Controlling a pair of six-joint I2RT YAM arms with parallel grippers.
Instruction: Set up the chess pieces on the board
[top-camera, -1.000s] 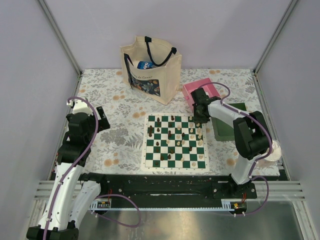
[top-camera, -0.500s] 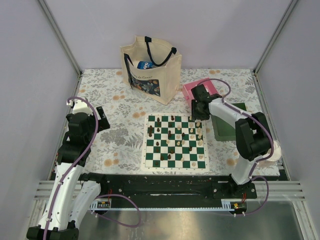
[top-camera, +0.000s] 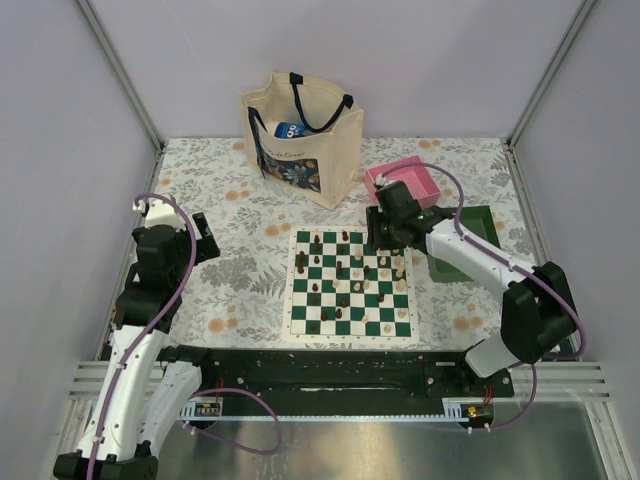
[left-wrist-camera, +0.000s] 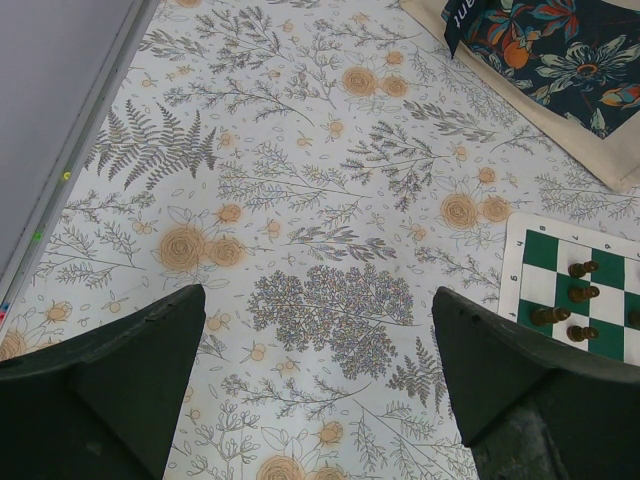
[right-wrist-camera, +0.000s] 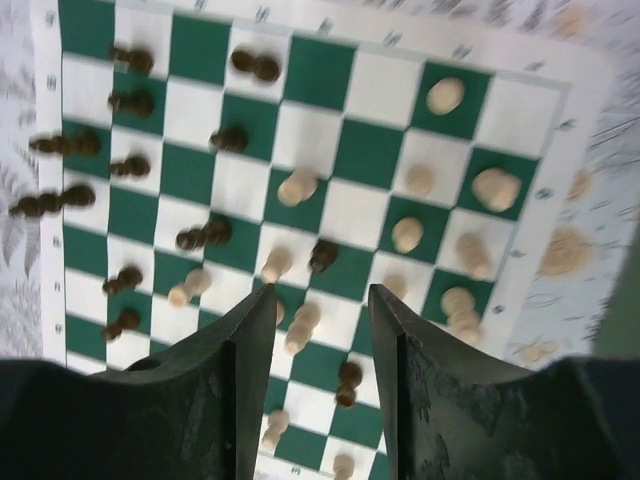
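Right gripper (right-wrist-camera: 320, 300) hovers over the board's (top-camera: 350, 335) far edge near its right corner, jaws parted, holding nothing. Left gripper (left-wrist-camera: 318, 330) spread wide, empty, by the table's (top-camera: 230, 220) left edge. Chess pieces (top-camera: 340, 270) stand mixed mid-board. Recommendation: centre on 1 piece, descend vertically, clear neighbours.

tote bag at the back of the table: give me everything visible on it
The bag is a cream, cloth-looking tote with two dark handles and a dark floral print on its front. It stands upright with its top open on the table, beyond the board and left of the pink tray, apart from both. A blue item shows inside.
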